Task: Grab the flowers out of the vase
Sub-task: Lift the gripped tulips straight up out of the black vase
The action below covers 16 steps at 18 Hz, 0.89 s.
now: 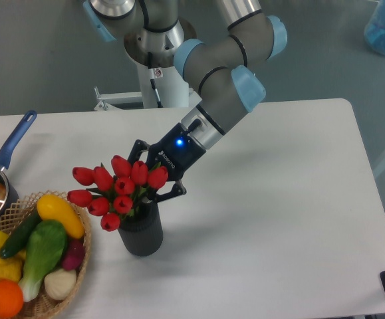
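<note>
Reaching down from the far side, the claw [153, 178] sat tucked behind the flowers [116, 191], its dark fingers either side of the bunch just above the vase [140, 231]; whether they were clamped on the stems could not be told, the blooms hiding the contact. Lift judged barely begun: stems were in the vase mouth, the vase upright near the desk [278, 199] front edge, left of centre, just beside the vegetable basket [79, 262]. Bunch's long axis leaned, stems low right, buds fanning up toward the left edge.

Flowers [112, 193] in vase [141, 234], tool [153, 178] behind
</note>
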Motion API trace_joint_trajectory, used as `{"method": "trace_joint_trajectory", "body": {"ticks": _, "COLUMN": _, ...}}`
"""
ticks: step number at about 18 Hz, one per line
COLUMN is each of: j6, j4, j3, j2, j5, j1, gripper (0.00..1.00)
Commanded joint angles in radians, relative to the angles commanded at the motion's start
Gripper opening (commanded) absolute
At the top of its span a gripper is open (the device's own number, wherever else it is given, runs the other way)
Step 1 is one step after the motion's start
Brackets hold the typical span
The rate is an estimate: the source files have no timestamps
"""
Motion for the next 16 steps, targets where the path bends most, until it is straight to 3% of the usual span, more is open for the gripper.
{"method": "trace_joint_trajectory", "body": {"ticks": 4, "j6": -0.063, "j4": 0.0, "j3": 0.005, "j2": 0.048, "j5": -0.003, "j1": 0.008, "gripper": 0.43}}
{"method": "trace_joint_trajectory", "body": {"ticks": 16, "j6": -0.13, "j4": -0.002, "j3": 0.012, "j2": 0.115, "j5": -0.071, "j1": 0.017, "gripper": 0.43}}
